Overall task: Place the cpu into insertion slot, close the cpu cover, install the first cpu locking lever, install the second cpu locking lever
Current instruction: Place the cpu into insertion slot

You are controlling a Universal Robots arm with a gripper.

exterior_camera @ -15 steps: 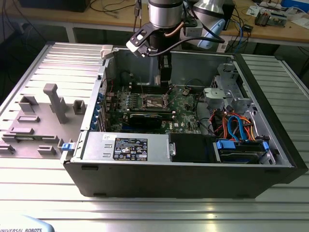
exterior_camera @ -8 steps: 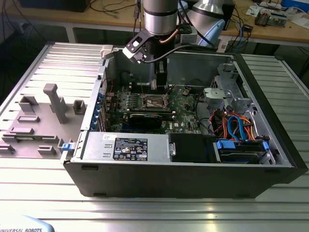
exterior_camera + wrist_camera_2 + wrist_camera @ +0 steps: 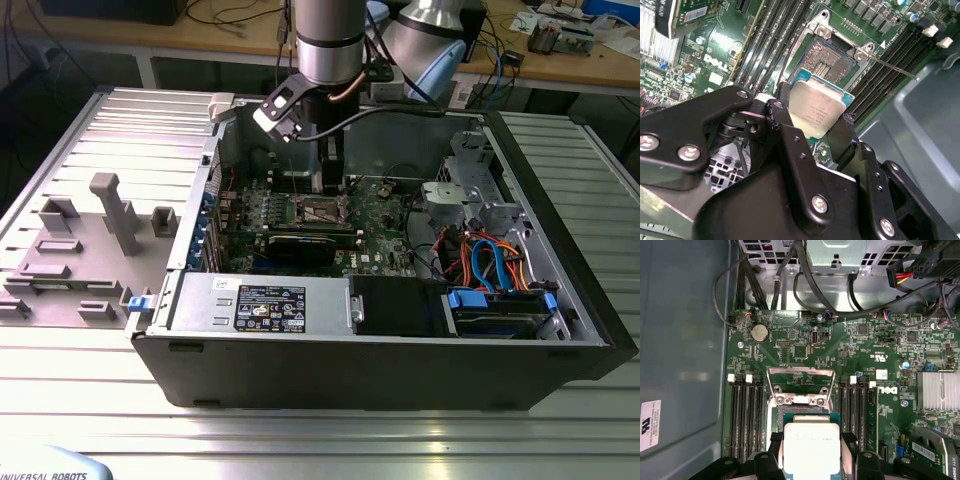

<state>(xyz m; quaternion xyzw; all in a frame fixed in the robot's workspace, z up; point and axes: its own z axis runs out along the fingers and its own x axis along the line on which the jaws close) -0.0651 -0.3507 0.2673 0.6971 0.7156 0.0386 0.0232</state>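
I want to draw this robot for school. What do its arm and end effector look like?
The arm is a round silver-grey metal tube with a black band. A thin black cable runs beside it. The end effector is chunky matte black links joined by shiny silver screws.

The silver-grey cylindrical arm [image 3: 330, 15], black-banded and trailing a black cable [image 3: 400, 110], ends in a black gripper [image 3: 815, 112] with silver screws [image 3: 820, 202]
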